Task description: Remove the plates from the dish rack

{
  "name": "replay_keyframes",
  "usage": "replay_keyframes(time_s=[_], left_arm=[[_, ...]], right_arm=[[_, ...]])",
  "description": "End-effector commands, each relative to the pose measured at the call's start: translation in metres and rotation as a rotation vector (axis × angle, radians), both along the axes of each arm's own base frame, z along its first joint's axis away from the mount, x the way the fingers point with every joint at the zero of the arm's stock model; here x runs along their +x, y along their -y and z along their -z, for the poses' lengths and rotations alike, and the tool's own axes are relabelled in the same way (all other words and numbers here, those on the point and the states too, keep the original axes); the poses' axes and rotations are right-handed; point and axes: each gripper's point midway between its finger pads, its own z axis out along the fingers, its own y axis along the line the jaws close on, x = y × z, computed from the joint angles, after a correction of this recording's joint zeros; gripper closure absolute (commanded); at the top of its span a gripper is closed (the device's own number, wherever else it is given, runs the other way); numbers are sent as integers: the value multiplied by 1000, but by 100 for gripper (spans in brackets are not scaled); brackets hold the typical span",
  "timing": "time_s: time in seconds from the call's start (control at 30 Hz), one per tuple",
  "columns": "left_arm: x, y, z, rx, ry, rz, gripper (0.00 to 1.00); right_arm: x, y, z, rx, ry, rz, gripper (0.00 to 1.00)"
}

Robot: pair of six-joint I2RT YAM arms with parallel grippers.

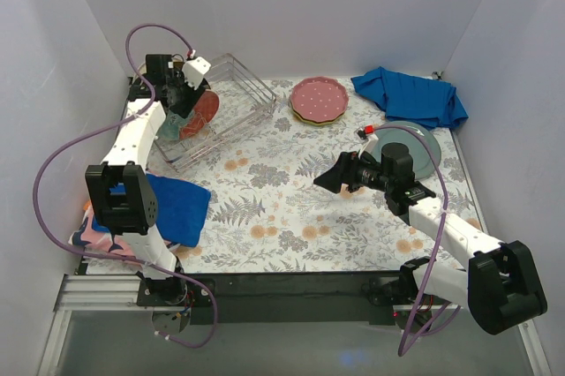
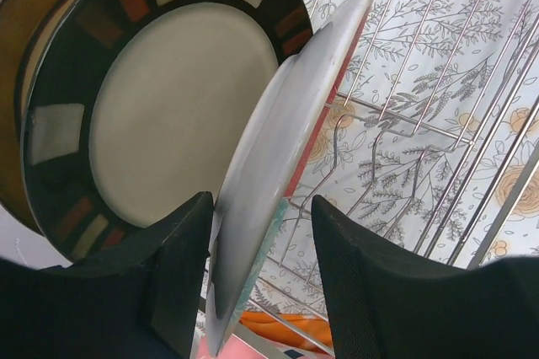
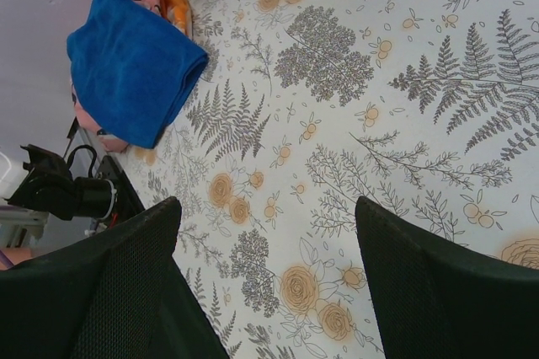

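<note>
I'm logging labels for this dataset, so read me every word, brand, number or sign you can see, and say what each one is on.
No text can be read in any view.
On the dark-rimmed plate: coloured blocks round the rim, no lettering.
On the small red object beside the grey-teal plate: too small to read.
On the floral tablecloth and the blue cloth: no words.

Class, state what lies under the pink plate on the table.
Under the pink plate only a yellow-green rim shows, so another plate; its face, and any plates below, are covered.
</note>
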Motion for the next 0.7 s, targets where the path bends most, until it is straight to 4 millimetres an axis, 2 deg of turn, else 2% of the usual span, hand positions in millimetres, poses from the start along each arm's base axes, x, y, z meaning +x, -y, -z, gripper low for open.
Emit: replay_keyframes(time_s=[0.0, 0.07, 0.2, 0.37, 0.53, 0.6, 0.67], left_arm=[[7, 2, -6, 47, 18, 43, 52], [13, 2, -8, 70, 32, 55, 52], [20, 1, -9, 87, 40, 62, 62], [26, 5, -11, 90, 65, 92, 64], [28, 3, -19, 114, 85, 88, 77], [27, 3, -23, 126, 96, 91, 78], [25, 1, -29, 146, 110, 81, 64]], right_arm=[[11, -4, -22, 15, 90, -1, 12], [12, -4, -22, 14, 91, 2, 12], [12, -4, -21, 10, 93, 7, 12], [16, 0, -20, -10, 111, 35, 12], [16, 0, -19, -13, 107, 33, 12], [17, 0, -19, -15, 109, 32, 12], [17, 0, -18, -16, 105, 32, 12]])
